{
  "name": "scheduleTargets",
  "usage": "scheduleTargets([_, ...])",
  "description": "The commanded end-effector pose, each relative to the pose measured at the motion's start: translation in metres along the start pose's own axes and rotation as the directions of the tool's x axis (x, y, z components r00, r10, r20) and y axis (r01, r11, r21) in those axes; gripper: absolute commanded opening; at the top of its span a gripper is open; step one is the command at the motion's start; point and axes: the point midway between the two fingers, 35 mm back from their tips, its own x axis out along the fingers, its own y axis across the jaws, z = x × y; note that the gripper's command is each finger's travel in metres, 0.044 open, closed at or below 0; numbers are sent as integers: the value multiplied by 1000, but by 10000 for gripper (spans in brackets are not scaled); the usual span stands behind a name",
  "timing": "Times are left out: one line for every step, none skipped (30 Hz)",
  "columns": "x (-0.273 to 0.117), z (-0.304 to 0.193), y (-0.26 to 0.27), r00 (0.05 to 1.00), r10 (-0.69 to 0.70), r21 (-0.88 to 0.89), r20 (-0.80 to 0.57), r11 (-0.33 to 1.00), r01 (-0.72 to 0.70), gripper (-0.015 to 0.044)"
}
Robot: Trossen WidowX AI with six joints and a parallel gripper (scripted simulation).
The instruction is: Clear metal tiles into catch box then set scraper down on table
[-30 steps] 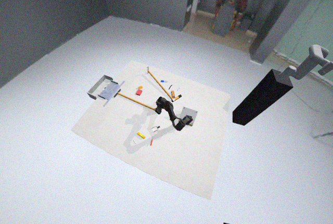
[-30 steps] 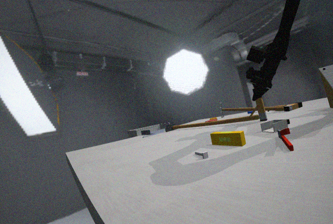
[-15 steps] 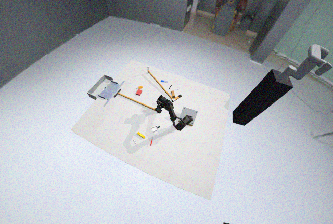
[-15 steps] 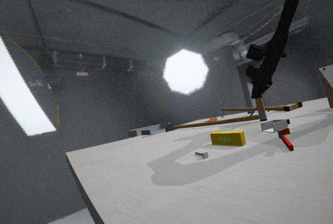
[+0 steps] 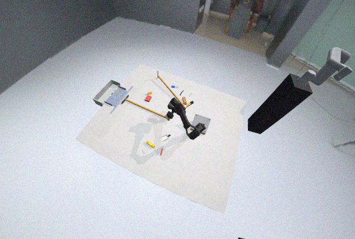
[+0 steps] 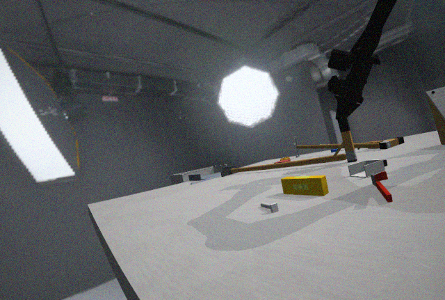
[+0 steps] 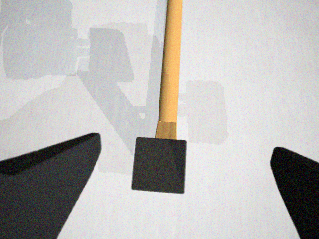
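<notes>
The long scraper has a wooden handle (image 5: pixel 146 108) (image 6: pixel 287 163) (image 7: pixel 171 65) and an upright grip post with a black cap (image 7: pixel 159 165). Its wide blade lies across the near end of the steel bench plate (image 5: pixel 115 97). My gripper (image 5: pixel 170 114) (image 6: pixel 342 113) (image 7: pixel 184 148) is open over the post, its fingers apart on either side of the black cap, holding nothing. The catch box (image 5: pixel 115 82) (image 6: pixel 176 178) stands at the plate's far end. No tile can be made out on the visible plate; small marks near the box are too small to identify.
A second long wooden-handled tool (image 5: pixel 169 86) (image 6: pixel 316 145) lies beyond the scraper. A red block (image 5: pixel 148 98) lies between them. A yellow block (image 5: pixel 150 143) (image 6: pixel 304 185), a metal bracket (image 5: pixel 165 137), a red piece (image 5: pixel 161 151) and a bolt (image 6: pixel 273 207) lie on the near side.
</notes>
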Motion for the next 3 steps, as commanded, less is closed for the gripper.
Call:
scheduleTargets([-13, 6, 1, 1000, 5, -12, 3, 1000, -5, 440])
scheduleTargets([-16, 7, 1, 1000, 5, -12, 3, 1000, -5, 440])
scheduleTargets([-19, 8, 1, 1000, 5, -12, 3, 1000, -5, 440])
